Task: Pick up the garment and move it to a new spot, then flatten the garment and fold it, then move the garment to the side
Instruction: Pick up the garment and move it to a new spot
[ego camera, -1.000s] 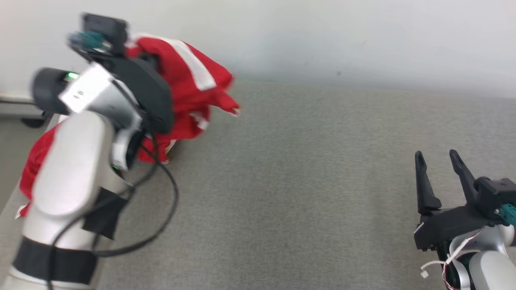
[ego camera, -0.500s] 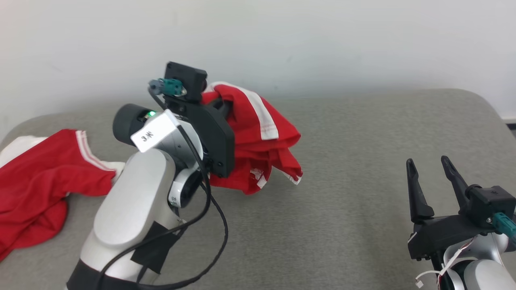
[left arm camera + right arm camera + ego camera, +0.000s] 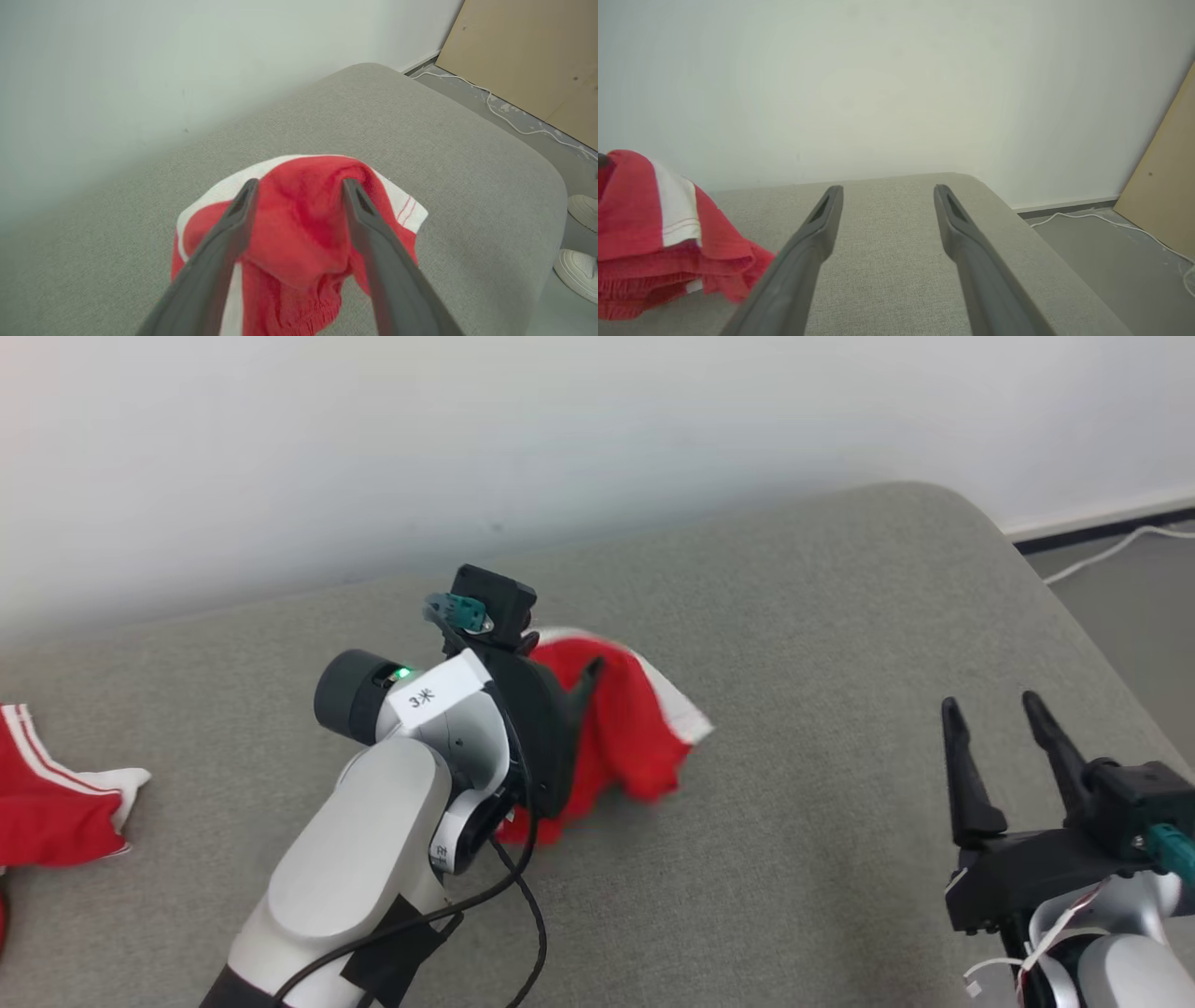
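Grey couch [image 3: 840,616] | garment [image 3: 625,737] bunched, axis unclear | left hand [image 3: 300,183] splayed | right hand [image 3: 990,702] splayed

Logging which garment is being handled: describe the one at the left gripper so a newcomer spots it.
On the grey padded surface against the white wall, find the left gripper near its middle. The crumpled red garment with a white band sits between its spread fingers; the other red garment lies alone at the left end.
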Robot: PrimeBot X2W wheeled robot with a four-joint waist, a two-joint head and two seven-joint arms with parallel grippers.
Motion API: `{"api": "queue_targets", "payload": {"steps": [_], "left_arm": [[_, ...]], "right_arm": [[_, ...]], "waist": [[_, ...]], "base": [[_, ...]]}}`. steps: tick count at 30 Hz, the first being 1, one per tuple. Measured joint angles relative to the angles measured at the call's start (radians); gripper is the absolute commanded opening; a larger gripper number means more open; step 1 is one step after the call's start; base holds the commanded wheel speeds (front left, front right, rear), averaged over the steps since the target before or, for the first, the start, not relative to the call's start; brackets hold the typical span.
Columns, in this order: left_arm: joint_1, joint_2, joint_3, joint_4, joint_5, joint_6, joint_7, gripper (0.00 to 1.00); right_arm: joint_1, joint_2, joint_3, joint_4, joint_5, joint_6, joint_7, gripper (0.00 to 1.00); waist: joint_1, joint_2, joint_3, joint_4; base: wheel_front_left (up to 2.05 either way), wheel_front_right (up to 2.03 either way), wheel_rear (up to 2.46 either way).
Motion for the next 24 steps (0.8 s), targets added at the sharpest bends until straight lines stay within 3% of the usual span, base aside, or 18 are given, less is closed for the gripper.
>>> {"api": "queue_targets", "payload": {"steps": [6, 13, 20, 24], "left_arm": [[-0.004, 0.001, -0.030, 0.028, -0.025, -0.008, -0.001, 1.00], [-0.026, 0.000, -0.046, 0.023, -0.069, 0.002, -0.041, 1.00], [-0.010, 0.002, 0.016, -0.018, -0.061, 0.061, -0.130, 1.00], [0.055, 0.043, 0.051, -0.064, -0.049, 0.100, -0.187, 1.00]], "right_arm": [[0.000, -0.002, -0.026, -0.004, 0.009, 0.000, -0.001, 1.00], [-0.001, -0.001, -0.034, 0.005, 0.017, 0.000, -0.002, 1.00], [0.000, 0.000, -0.047, 0.017, 0.020, 0.000, -0.011, 1.00], [0.002, 0.004, -0.049, 0.022, 0.020, 0.000, -0.015, 1.00]], "waist": [[0.0002, 0.0001, 0.040, -0.014], [0.0002, 0.0002, 0.047, 0.023], [0.0002, 0.0002, 0.038, 0.078], [0.0001, 0.0002, 0.027, 0.110]], "base": [[0.00, 0.00, 0.00], [0.00, 0.00, 0.00], [0.00, 0.00, 0.00], [0.00, 0.00, 0.00]]}}
